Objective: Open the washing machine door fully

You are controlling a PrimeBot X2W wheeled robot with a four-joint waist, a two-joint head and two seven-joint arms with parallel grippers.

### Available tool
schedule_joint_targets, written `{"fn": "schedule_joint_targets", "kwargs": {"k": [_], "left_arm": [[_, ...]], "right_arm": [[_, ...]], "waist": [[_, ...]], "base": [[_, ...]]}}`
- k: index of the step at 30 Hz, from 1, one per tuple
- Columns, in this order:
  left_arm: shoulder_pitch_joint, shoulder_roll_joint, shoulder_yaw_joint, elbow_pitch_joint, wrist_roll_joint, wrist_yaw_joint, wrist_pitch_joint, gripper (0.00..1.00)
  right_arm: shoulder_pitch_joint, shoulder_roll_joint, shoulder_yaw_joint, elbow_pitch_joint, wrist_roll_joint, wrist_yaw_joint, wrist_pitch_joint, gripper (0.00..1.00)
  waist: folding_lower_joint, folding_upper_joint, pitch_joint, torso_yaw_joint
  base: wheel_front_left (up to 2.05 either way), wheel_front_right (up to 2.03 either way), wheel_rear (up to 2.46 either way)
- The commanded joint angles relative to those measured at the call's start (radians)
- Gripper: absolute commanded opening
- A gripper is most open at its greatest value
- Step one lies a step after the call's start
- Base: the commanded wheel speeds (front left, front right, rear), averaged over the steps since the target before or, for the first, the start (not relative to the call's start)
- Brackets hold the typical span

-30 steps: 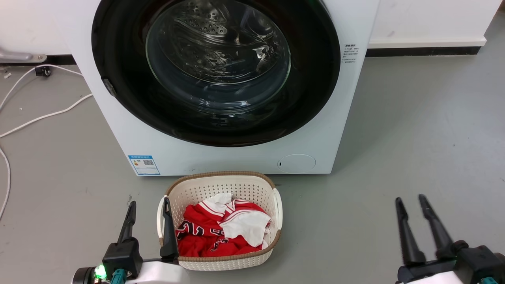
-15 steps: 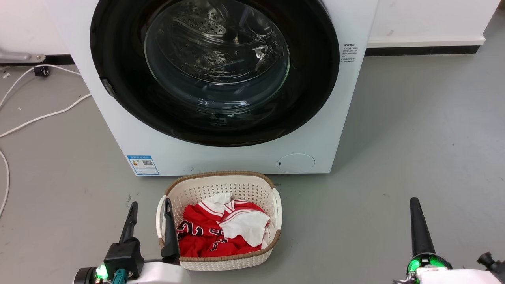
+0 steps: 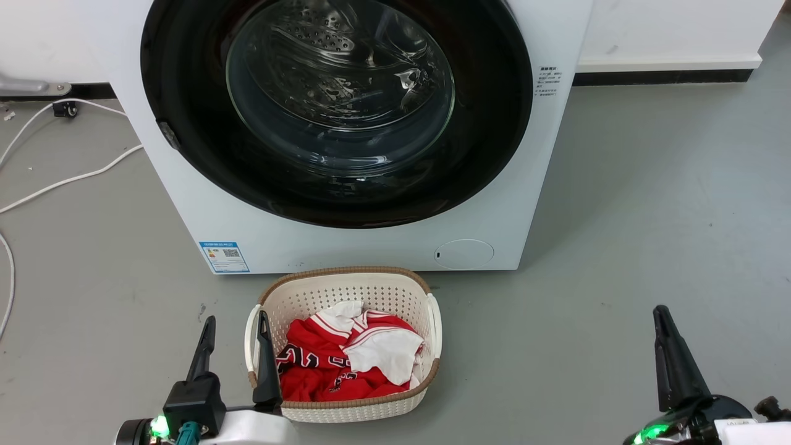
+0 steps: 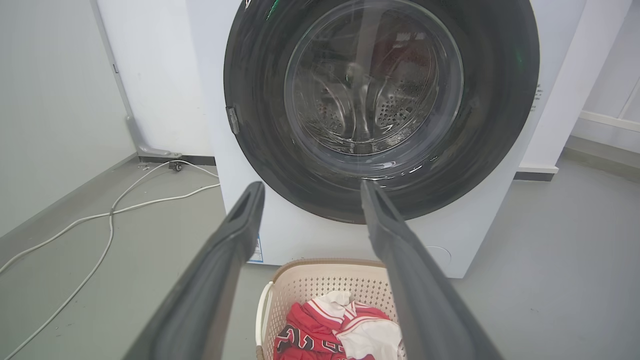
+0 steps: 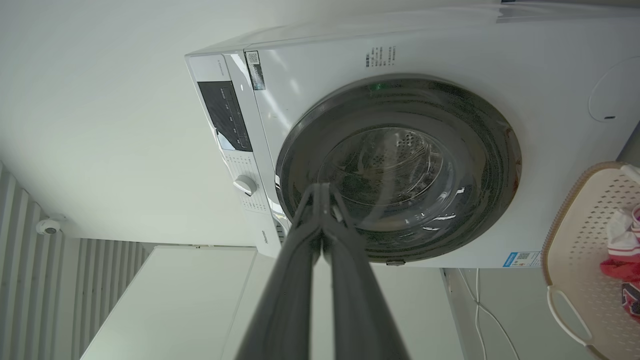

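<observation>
Door [image 3: 337, 111] shut flush on washer [image 3: 346, 250] front; basket [image 3: 346, 276] on floor just below. Left gripper [image 3: 235, 316] fingers apart, beside basket. Right gripper [image 5: 320, 187] fingers together, well off door. Risks: fingers slipping off glossy rim; left arm knocking basket on the reach

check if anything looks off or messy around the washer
Nothing looks damaged or spilled. The washing machine door sits shut. The only untidy bit is a loose white cable trailing across the floor left of the washing machine, and the clothes lie crumpled in the laundry basket.
</observation>
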Motion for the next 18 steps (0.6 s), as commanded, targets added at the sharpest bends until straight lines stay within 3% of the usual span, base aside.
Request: {"fn": "schedule_joint_targets", "kwargs": {"k": [1,18], "left_arm": [[0.002,-0.001,0.0,-0.001,0.008,0.006,-0.003,1.0],[-0.017,-0.001,0.001,-0.006,0.023,0.013,-0.003,1.0]], "right_arm": [[0.017,-0.003,-0.016,-0.001,-0.006,0.0,0.022,0.0],[-0.003,0.01,-0.028,0.016,-0.082,0.0,0.063,0.0]], "waist": [[0.0,0.0,0.001,0.0],[0.0,0.0,0.032,0.008]], "base": [[0.0,0.0,0.0],[0.0,0.0,0.0]]}}
